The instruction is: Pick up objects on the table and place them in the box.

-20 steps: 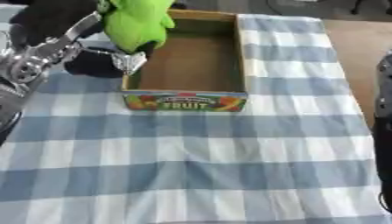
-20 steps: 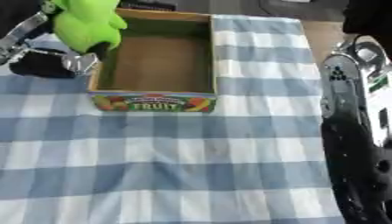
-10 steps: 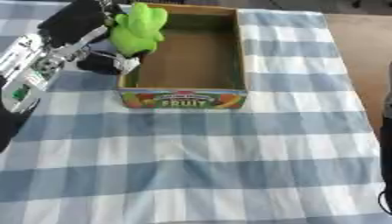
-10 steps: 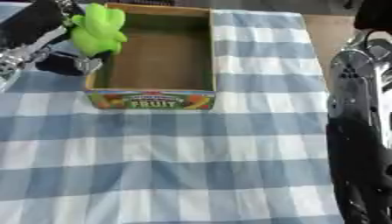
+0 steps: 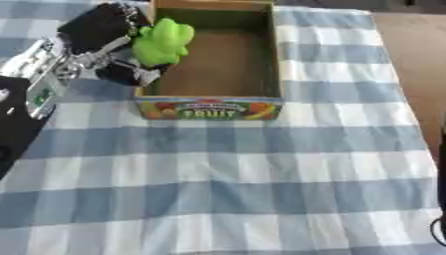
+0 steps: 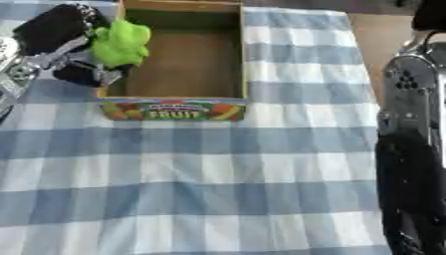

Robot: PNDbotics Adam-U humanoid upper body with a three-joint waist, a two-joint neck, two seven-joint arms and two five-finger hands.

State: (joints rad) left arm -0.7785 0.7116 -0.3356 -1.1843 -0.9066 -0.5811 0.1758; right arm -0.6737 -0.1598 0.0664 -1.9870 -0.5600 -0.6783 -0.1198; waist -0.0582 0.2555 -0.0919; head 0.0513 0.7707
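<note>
We're holding a bright green plush toy (image 5: 163,41) in our left hand (image 5: 104,37), fingers curled around its near side, and we're carrying it right at the left wall of the cardboard fruit box (image 5: 212,108). The toy is sitting partly over the box's open interior and partly over the rim, so it's looking like we're at the drop-off step rather than the pickup. Whether the toy is resting on the wall or hanging just above it, we can't tell from here.

The box is lying lengthwise away from us on the blue-and-white checked cloth (image 5: 226,179) covering the counter, its printed "FRUIT" panel facing us, and its brown floor is showing bare. Coming in from the left side makes sense: that's the wall nearest this arm, so we're only needing to clear one edge before letting go.

Our right arm (image 6: 414,149) is hanging along the right edge of the right eye view, idle; its hand is showing.

The risk we're watching: release too early and the toy could tip back off the rim onto the cloth. Nudging it further over the box floor first seems the safer call.
</note>
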